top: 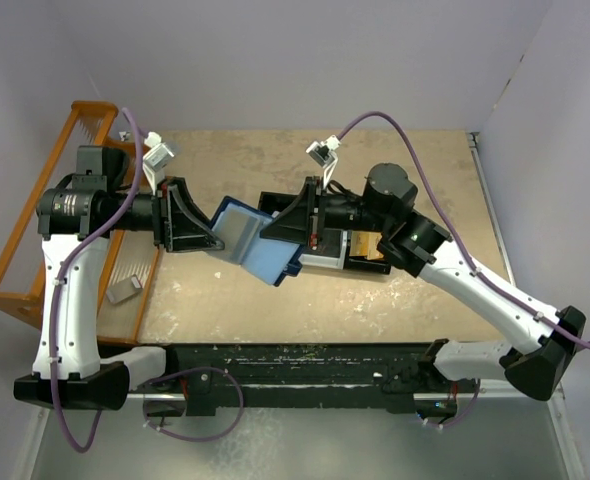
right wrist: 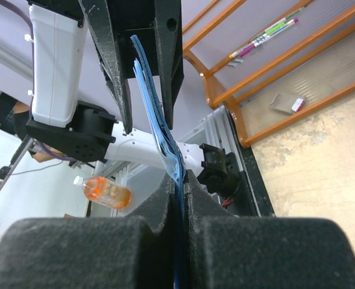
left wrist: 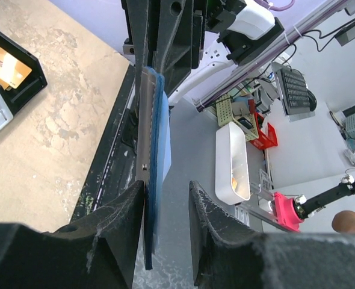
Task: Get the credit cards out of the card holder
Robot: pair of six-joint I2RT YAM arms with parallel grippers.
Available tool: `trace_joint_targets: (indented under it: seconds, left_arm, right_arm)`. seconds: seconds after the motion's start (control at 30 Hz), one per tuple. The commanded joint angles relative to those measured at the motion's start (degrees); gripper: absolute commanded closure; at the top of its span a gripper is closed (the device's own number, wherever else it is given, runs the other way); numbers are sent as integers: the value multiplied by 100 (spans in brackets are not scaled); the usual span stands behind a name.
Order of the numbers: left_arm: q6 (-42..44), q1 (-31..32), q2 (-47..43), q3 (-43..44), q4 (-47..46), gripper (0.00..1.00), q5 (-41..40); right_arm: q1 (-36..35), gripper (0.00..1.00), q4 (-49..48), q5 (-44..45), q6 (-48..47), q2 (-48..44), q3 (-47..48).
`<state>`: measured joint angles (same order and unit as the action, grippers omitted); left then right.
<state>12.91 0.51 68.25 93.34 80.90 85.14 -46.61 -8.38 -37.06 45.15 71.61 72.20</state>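
Observation:
The dark blue card holder [top: 255, 245] hangs open in the air between my two grippers, its paler inner face up. My right gripper [top: 283, 238] is shut on its right edge; in the right wrist view the jaws [right wrist: 179, 178] pinch the blue layers [right wrist: 159, 120]. My left gripper [top: 215, 238] is at the holder's left edge. In the left wrist view its jaws [left wrist: 166, 191] stand apart, and the holder's edge [left wrist: 156, 144] lies between them against the left finger [left wrist: 120, 229]. An orange card [top: 372, 248] lies in the black tray [top: 375, 274]. I cannot make out cards inside the holder.
The black tray sits under my right wrist, also in the left wrist view [left wrist: 27, 90] with the orange card [left wrist: 6, 67]. An orange wooden rack [top: 20, 250] stands at the left, a small grey item [top: 123, 290] inside it. The table's black front rail [top: 305, 360] runs below.

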Motion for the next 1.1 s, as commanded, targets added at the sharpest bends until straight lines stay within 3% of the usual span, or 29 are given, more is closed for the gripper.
trace_joint_targets:
  seconds: [0.0,0.5,0.63,0.83,1.07]
  left_arm:
    - [336,20,38,202,148,61,201]
    - [489,19,229,307,335,65,352]
    - [485,23,171,282,237,70,59]
    - [468,23,4,115,-50,87,-563]
    - [106,18,-128,-15,-448,86,-486]
  right_arm:
    - [82,100,-85,-192,-161,-252,48]
    - [165,100,143,-430,-453,-188,109]
    - [174,100,152,-463,-477,-200,92]
    - [178,100,172,-548,-532,-184,114]
    - [170,100,-106,-495,-444,32,169]
